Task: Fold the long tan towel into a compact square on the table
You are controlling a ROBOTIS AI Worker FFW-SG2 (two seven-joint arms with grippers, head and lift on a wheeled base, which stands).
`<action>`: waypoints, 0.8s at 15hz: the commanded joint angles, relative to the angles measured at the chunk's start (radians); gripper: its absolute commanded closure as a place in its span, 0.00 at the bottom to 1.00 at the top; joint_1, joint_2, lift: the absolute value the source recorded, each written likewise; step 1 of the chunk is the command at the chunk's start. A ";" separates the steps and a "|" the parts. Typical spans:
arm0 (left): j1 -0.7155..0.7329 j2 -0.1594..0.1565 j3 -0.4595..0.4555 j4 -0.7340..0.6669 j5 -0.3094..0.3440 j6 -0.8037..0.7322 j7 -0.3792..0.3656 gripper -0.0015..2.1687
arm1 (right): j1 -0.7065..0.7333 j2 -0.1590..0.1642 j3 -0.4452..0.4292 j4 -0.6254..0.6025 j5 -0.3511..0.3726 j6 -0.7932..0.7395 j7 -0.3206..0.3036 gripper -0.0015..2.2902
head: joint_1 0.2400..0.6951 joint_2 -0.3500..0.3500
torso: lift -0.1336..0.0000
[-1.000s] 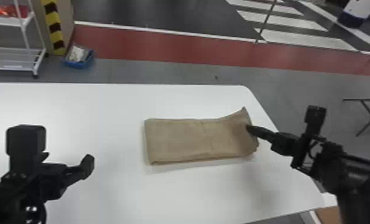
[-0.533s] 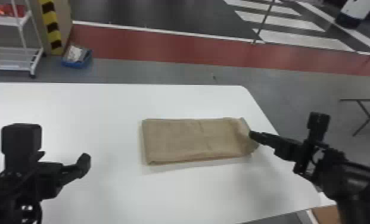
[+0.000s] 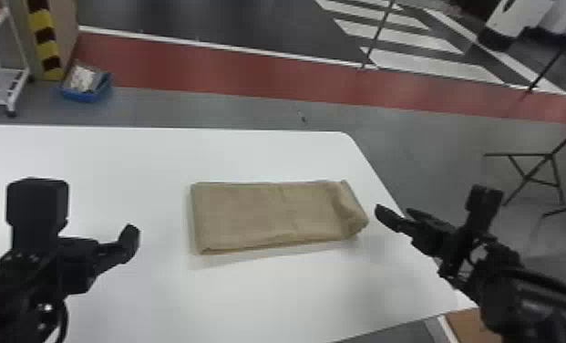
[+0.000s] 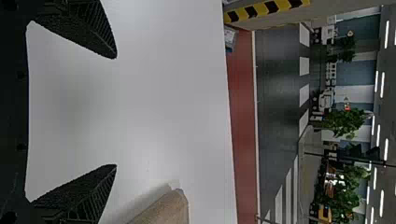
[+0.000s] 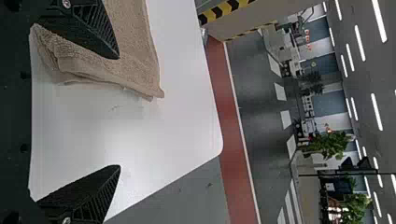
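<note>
Tan is the colour of the towel (image 3: 268, 214), which lies as a flat, folded rectangle in the middle of the head view, on the white counter (image 3: 126, 164), and its right end is a little wrinkled. In the right part of this same view, the right claw (image 3: 393, 213) is near to that wrinkled end, and it is open, with its two fingers wide apart. The left claw (image 3: 129, 242) is at the lower left, well apart from the towel, and it is also open.

Table (image 3: 249, 296) cut off, underside of towel (image 3: 249, 214) hidden
</note>
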 commanded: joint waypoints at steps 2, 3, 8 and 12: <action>-0.003 -0.003 -0.014 0.020 -0.003 -0.026 0.005 0.02 | 0.041 0.018 0.007 -0.036 -0.032 -0.050 0.014 0.02 | 1.00 0.00 | 0.07; -0.003 -0.001 -0.014 0.022 -0.015 -0.032 0.005 0.02 | 0.044 0.026 0.024 -0.056 -0.030 -0.084 0.034 0.03 | 1.00 0.00 | 0.07; 0.006 0.014 0.017 0.019 -0.037 -0.133 0.012 0.02 | 0.019 0.034 0.196 -0.113 0.071 -0.121 0.094 0.98 | 1.00 0.11 | 0.07; 0.030 0.028 0.057 0.014 -0.046 -0.219 -0.001 0.02 | -0.007 0.049 0.309 -0.039 0.166 -0.158 0.083 0.98 | 1.00 0.25 | 0.07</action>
